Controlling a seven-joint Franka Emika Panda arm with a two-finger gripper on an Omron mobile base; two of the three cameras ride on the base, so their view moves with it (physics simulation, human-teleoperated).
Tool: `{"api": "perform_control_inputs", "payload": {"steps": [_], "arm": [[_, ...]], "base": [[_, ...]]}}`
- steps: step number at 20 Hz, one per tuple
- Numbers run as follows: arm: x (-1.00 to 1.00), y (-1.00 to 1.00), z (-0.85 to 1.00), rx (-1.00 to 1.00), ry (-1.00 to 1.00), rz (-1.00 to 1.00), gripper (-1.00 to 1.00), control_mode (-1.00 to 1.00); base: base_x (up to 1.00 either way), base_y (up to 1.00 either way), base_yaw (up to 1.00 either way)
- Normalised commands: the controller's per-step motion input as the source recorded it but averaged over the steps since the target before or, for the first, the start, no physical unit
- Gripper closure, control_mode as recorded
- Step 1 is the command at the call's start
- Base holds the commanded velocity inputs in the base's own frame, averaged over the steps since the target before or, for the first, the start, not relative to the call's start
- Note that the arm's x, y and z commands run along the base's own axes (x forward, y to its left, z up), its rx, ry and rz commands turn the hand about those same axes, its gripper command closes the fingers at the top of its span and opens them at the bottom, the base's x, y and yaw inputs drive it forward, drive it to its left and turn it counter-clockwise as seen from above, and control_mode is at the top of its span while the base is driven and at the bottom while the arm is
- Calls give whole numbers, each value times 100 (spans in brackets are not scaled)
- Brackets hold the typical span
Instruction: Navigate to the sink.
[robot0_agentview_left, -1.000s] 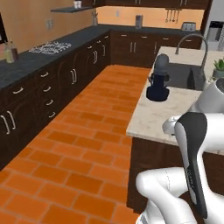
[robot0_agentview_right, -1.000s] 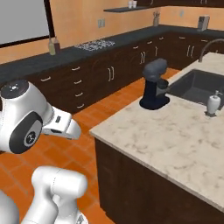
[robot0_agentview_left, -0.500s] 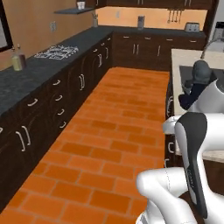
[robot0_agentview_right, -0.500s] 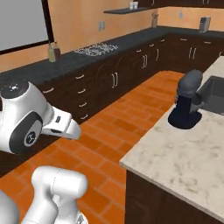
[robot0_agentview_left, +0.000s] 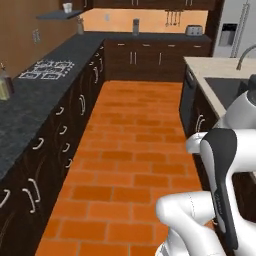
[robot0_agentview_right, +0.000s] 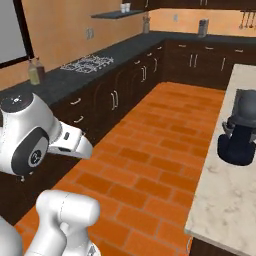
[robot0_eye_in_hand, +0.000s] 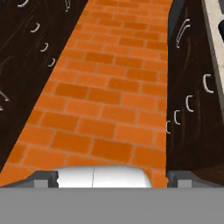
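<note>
Sitting far right in the left base view, the sink (robot0_agentview_left: 226, 89) is sunk into the pale counter (robot0_agentview_left: 210, 67), faucet (robot0_agentview_left: 243, 54) arching over it. A stand mixer (robot0_agentview_right: 240, 128) sits on that counter, brick floor (robot0_agentview_left: 135, 145) alongside. The end effector is released.

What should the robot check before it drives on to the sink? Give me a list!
1. Sink in view: ok. Part of the sink and its faucet show at the right edge of the left base view.
2. Robot at the sink: not ok. It lies ahead, to the right.
3. Floor free ahead: ok. No objects lie on the bricks.
4. Room beside the island cabinets: cannot tell. They look near on the right.
5. Stand mixer steady: ok. It stands upright on the counter.
6. Jaws empty: ok. Their tips stand apart, holding nothing.
</note>
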Motion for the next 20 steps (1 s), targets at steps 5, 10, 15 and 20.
{"api": "perform_control_inputs", "payload": {"steps": [5,10,15,20], "arm": [[0,0,0,0,0,0,-100,100],[0,0,0,0,0,0,-100,100],[0,0,0,0,0,0,-100,100],[0,0,0,0,0,0,-100,100]], "base": [[95,80,-62],[77,72,-70],[100,75,-46],[100,64,-29]]}}
